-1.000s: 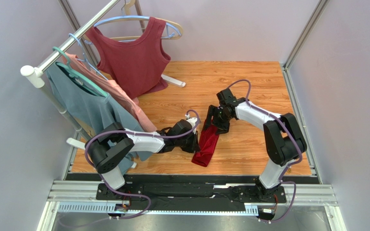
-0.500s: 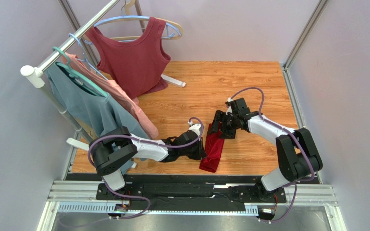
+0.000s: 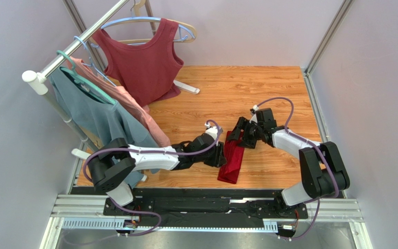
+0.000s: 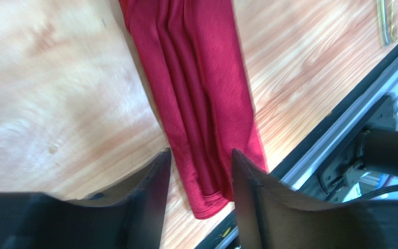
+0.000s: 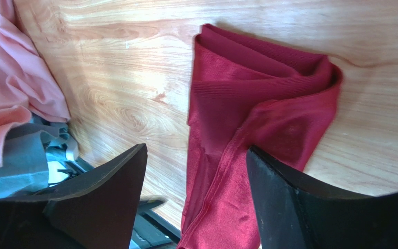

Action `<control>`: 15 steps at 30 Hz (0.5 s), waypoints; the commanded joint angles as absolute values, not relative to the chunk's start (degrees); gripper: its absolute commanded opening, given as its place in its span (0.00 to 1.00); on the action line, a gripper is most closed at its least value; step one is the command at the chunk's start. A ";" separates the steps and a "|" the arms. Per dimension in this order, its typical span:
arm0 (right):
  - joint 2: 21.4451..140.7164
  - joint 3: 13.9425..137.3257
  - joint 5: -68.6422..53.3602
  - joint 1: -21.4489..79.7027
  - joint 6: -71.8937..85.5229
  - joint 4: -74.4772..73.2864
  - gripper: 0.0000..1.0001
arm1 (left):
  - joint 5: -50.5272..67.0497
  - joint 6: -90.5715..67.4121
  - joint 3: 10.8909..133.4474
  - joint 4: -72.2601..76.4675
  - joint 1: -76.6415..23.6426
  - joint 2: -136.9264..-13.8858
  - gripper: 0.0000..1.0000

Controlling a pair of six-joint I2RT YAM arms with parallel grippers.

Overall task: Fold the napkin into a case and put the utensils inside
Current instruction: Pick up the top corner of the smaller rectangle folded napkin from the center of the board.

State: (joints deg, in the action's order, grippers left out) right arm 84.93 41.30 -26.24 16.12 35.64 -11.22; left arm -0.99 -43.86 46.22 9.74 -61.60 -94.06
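Wooden table [image 3: 258,85] under a folded crimson napkin [image 3: 233,156], lilac walls [image 3: 248,28].

**Folded cloth between two grippers**

We find the narrow, folded, bright crimson cloth napkin [image 3: 232,158] lying on the wooden table [image 3: 268,88], running from mid-table toward the near edge. The left gripper [image 3: 220,155] sits just left of the napkin's middle. The right gripper [image 3: 239,137] hangs over its far end. A slim gold metal utensil [image 4: 386,21] lies by the near-edge rail, apart from the napkin. The maroon sleeveless top [image 3: 144,62] hangs at the far left, behind both arms.
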 commanded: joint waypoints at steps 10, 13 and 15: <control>82.44 34.72 -33.74 15.38 36.65 1.21 0.63 | 12.81 -38.93 62.54 1.24 -46.51 -90.86 0.63; 81.91 34.01 -33.93 15.38 35.95 1.67 0.53 | 20.64 -38.24 71.96 -4.29 -42.55 -101.21 0.63; 82.70 34.01 -34.01 15.38 35.33 1.93 0.42 | 24.07 -35.43 79.67 -8.41 -41.93 -105.45 0.64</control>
State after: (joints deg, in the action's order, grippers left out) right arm 83.99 34.09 -32.36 15.29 36.67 -2.72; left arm 13.34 -39.33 69.08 1.06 -44.10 -97.65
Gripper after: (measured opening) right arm 0.482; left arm 0.628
